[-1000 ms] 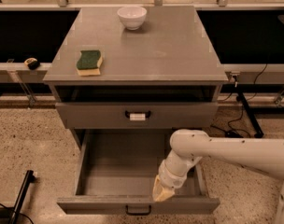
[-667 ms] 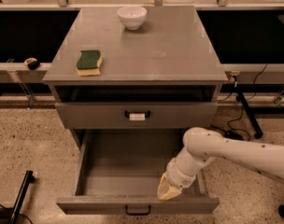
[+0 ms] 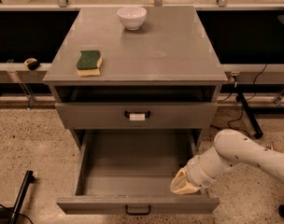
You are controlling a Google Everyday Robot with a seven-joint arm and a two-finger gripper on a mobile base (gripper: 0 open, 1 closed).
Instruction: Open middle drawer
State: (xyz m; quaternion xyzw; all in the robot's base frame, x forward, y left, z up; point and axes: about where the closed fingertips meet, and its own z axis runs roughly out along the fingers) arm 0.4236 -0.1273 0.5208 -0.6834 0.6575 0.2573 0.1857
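The middle drawer [image 3: 132,181] is a wide grey metal drawer with a plain black loop handle [image 3: 137,210]. It stands pulled far out at the bottom of the view, and its inside is bare. My gripper [image 3: 184,185], cream-coloured at the end of the white arm [image 3: 240,155], hangs over the drawer's front right corner, just behind the front panel. The arm comes in from the right. The drawer above it [image 3: 136,115] has a white tag on its handle and is closed.
A green and yellow sponge [image 3: 89,62] and a white bowl [image 3: 131,17] sit on the cabinet top [image 3: 170,50]. A black stand leg [image 3: 21,195] lies on the speckled floor at the left. Cables and a black leg [image 3: 244,111] are at the right.
My arm and gripper have shifted to the right, toward the drawer's front right corner. The drawer has stayed pulled out by the same amount.
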